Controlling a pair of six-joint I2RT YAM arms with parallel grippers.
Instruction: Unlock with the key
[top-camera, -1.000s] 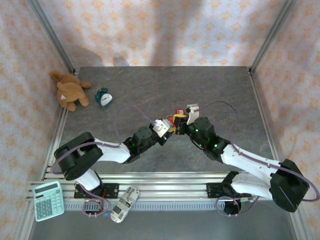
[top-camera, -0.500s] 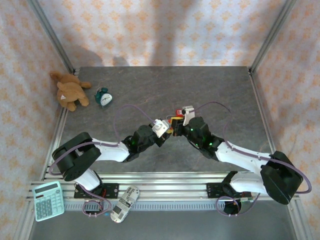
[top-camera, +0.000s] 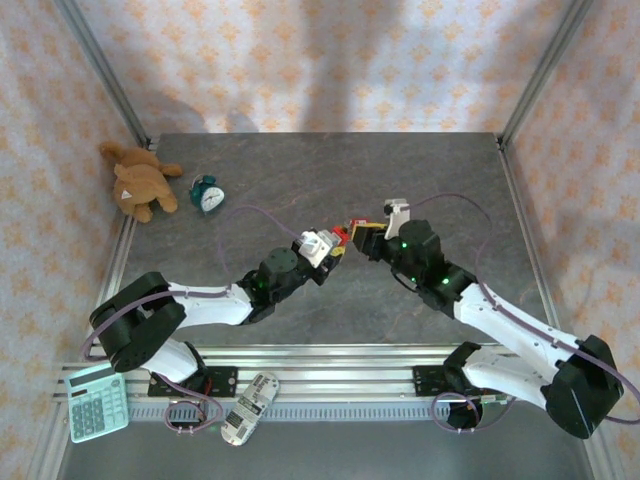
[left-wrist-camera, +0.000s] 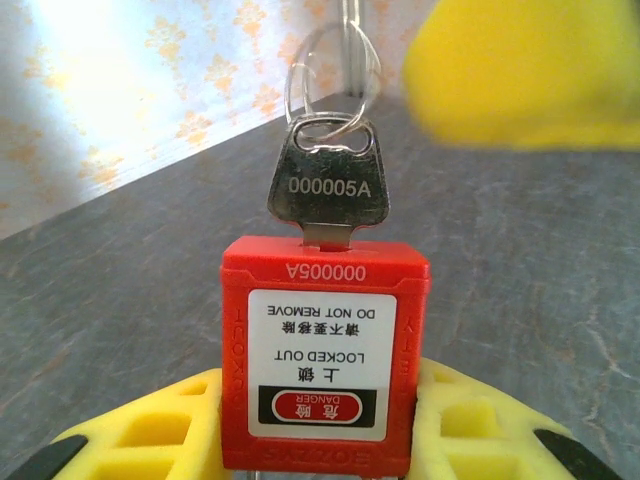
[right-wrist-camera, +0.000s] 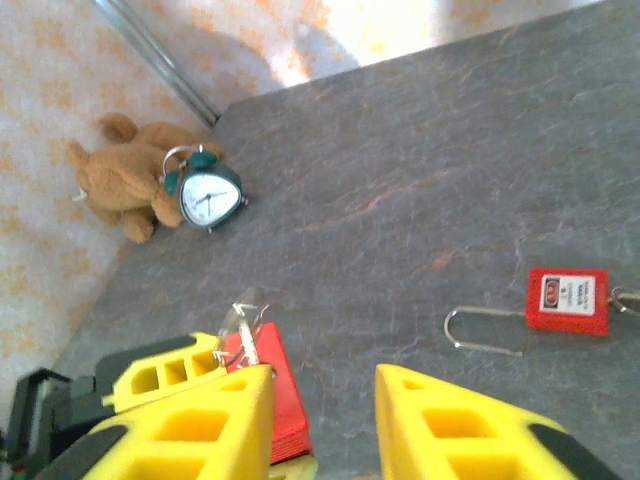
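Red lock was clamped in my left gripper, presenting its inserted key at 12 o'clock; my right gripper, at 3 o'clock, gaped empty, having just let go of it.

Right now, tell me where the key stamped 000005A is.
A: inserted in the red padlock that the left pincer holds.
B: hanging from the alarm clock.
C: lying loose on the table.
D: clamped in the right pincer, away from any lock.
A: the key stands with its blade sunk in the red padlock, which the left pincer clamps.
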